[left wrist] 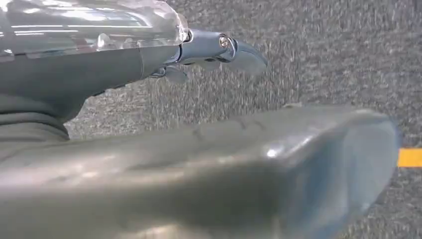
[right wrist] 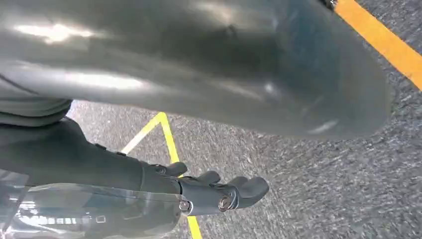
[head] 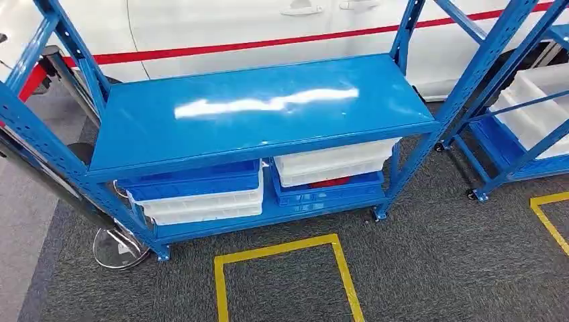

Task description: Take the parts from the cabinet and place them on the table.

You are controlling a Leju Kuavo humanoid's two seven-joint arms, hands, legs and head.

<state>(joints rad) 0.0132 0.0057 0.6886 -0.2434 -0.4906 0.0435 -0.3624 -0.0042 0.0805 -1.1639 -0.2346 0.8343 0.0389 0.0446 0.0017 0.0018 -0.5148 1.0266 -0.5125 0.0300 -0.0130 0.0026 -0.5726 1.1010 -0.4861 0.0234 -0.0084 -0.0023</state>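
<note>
Grey carpet (head: 416,268) marked with yellow tape (head: 282,258) runs up to a blue metal rack (head: 255,111), and behind it stands a white car (head: 221,27) with a red stripe. On the rack's top shelf nothing lies but glare. On its bottom shelf sit stacked trays: a blue tray (head: 194,180) over white trays (head: 201,204) on one side, white trays (head: 332,161) over a blue tray (head: 329,189) on the other, with something red just showing between them. Whether parts lie in these trays cannot be told; if they do, they are well apart from the fingers of both hands, low and forward of them. A second rack (head: 523,114) with white bins stands farther off.

Both arms hang at the robot's sides, probably because it is walking up or squaring itself to the rack before reaching. The left hand (left wrist: 214,52) points down at the carpet, its fingers (left wrist: 244,55) lying loosely together and clasping nothing. The right hand (right wrist: 219,191) hangs likewise above a yellow line, fingers (right wrist: 249,188) gently curled, slightly apart at the tips, and empty. No table is visible, so the drop-off spot cannot be judged.
</note>
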